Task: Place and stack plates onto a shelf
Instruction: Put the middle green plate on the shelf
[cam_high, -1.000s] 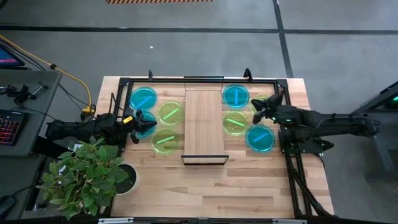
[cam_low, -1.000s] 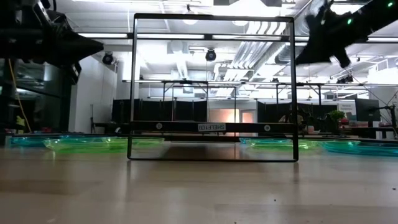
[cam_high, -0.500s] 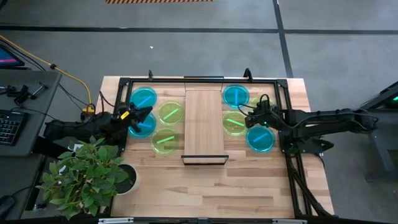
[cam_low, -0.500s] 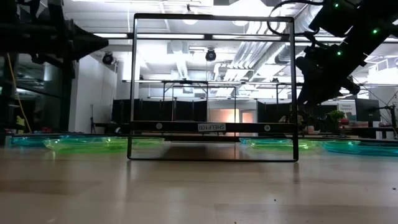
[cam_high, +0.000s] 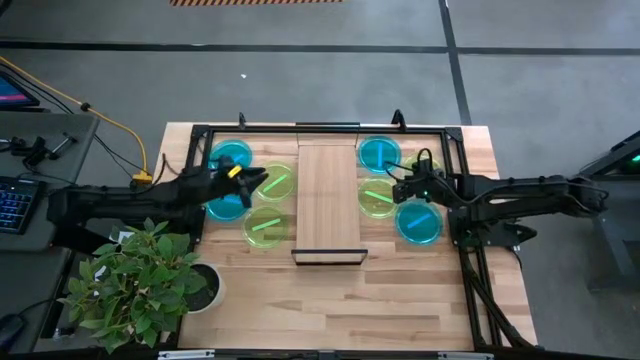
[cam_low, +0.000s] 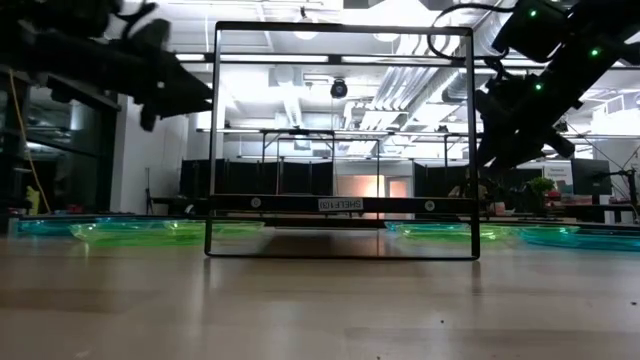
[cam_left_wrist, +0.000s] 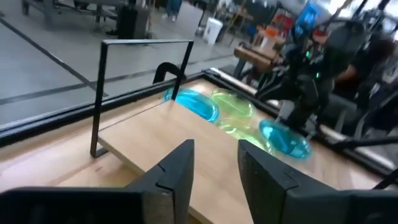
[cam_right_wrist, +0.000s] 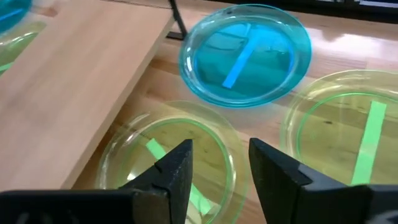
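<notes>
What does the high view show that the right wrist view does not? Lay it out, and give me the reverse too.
Only the high view: the potted green plant, the whole wooden table, and the left gripper over the four round translucent plastic plates left of the shelf.
Only the right wrist view: the right gripper up close, its dark fingers standing apart above a yellow-green round translucent plate.
Both: the narrow light-wood shelf board, with no plate on it, and the cyan-blue round translucent plate beside its far end.
</notes>
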